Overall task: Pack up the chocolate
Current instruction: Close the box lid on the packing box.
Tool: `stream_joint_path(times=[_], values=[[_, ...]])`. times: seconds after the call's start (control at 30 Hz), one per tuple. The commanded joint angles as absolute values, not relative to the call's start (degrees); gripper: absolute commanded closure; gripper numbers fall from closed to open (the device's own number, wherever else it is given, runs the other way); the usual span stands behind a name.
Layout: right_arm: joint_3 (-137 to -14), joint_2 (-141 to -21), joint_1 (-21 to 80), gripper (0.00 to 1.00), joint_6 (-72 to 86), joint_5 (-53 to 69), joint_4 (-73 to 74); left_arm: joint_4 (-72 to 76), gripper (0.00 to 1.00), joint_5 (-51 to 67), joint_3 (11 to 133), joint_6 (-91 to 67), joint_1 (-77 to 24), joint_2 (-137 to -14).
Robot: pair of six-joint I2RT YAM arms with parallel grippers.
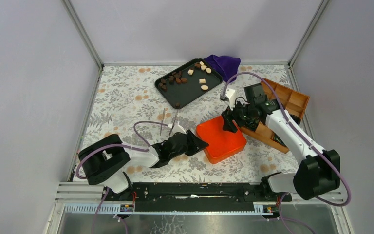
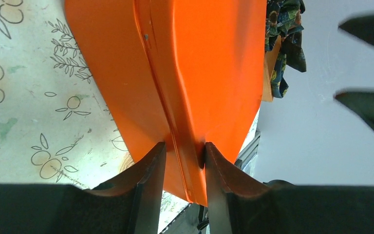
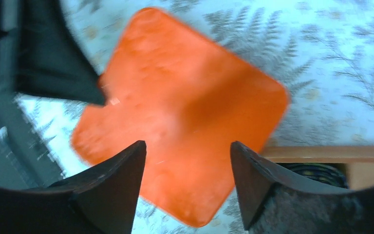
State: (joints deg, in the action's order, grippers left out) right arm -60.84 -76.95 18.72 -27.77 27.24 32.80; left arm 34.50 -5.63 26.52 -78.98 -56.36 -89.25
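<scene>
**A:** How are the left jaws seen?

**B:** The left gripper (image 2: 185,148) is closed narrowly on a raised ridge of the orange box (image 2: 199,73), with one finger pressed to each side of it. From above, the box is gripped at its 9 o'clock corner.

**A:** And the right jaws?

**B:** The right gripper (image 3: 188,148) is held with its jaws wide apart and nothing between them, and the box's flat orange face is seen below. In the top view it is placed over the box's 12 o'clock edge. Whether contact is made cannot be told.

**A:** Where is the chocolate found?

**B:** The chocolate pieces (image 1: 177,79) are scattered on a black tray (image 1: 190,95) at the table's 12 o'clock, well apart from both grippers. Dark brown ones are grouped toward the tray's 9 o'clock and cream ones toward 2 o'clock.

**A:** What else is seen?

**B:** A purple cloth (image 1: 224,63) is bunched just beside the tray at 2 o'clock. A wooden compartment box (image 1: 292,100) is set at the table's 3 o'clock, partly under the right arm. Metal tweezers (image 1: 162,122) are laid on the floral table cover (image 1: 126,97), at 11 o'clock from the left gripper.
</scene>
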Motion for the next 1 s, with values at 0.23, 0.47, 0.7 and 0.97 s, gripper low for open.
stream_joint_path(times=[0.23,0.47,0.7,0.97], values=[[-48.25,-74.35,35.54,0.85,-49.32,34.47,40.06,25.44,0.77,-2.94,27.21,-74.05,-55.60,-95.03],[-48.26,-88.01,39.92,0.91,-48.08,24.74,40.25,26.81,0.82,-2.16,26.76,-73.92,-55.56,-95.11],[-55.53,-77.77,37.52,0.80,-46.60,30.44,44.54,26.21,0.82,-1.16,28.66,-72.40,-55.48,-95.14],[-62.65,-75.32,21.68,0.68,-39.51,25.60,40.92,22.94,0.72,0.40,32.93,-69.36,-54.43,-95.19]])
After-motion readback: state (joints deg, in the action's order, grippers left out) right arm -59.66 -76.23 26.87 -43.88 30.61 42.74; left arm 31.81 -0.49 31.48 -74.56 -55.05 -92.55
